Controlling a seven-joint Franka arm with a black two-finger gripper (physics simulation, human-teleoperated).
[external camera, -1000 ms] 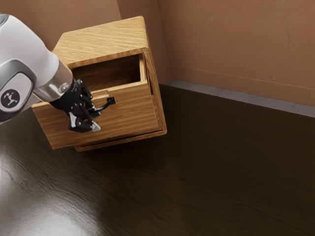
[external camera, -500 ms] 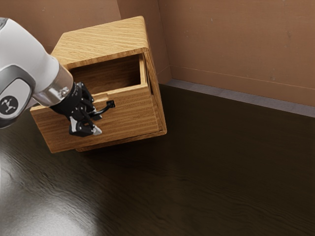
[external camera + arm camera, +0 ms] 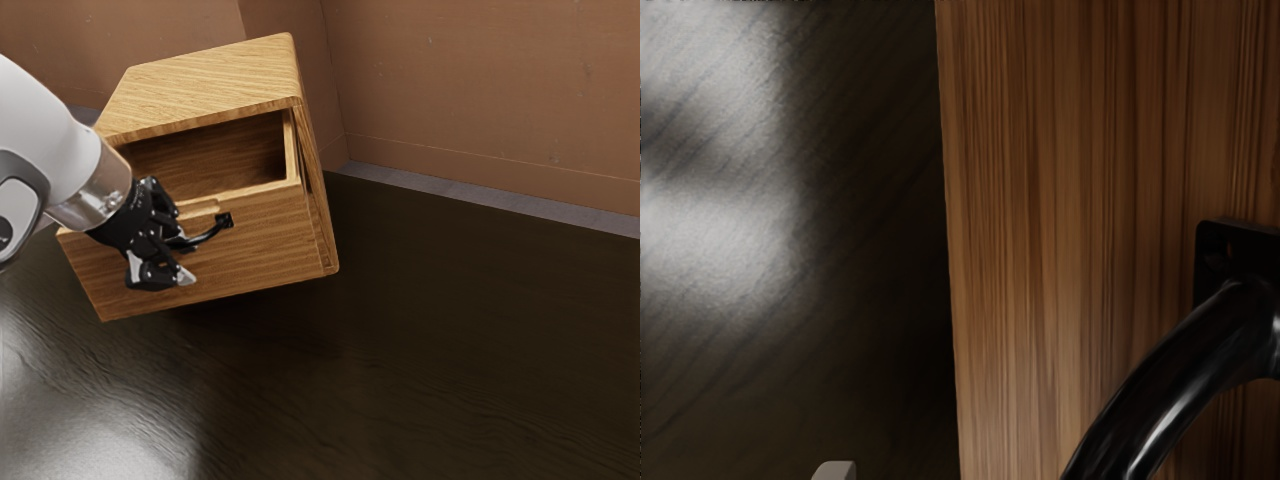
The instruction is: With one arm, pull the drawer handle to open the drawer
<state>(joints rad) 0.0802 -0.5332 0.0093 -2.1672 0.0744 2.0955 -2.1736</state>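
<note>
Hand: your black two-finger gripper (image 3: 165,262) looks open at the black curved metal drawer handle (image 3: 212,228), fingers on either side of the bar near one end.
Why placed so: a grip from two sides lets you draw straight outward without the bar slipping off.
Handle, close up: in the wrist view its bar (image 3: 1180,390) arches away from its black mounting plate, so there is room behind it for a finger.
Task's thing: the light-grained wooden drawer (image 3: 250,235) stands well out of the pale wooden cabinet box (image 3: 220,80), its hollow inside open to view from above.
Progress: by my reading, the drawer is largely open.
Edges: the drawer's side runs just beside the cabinet's front edge, so pull along that line, not across it.
Open room: the dark glossy wooden table (image 3: 450,350) lies bare before the drawer front, and the brown wall (image 3: 480,80) is well apart.
</note>
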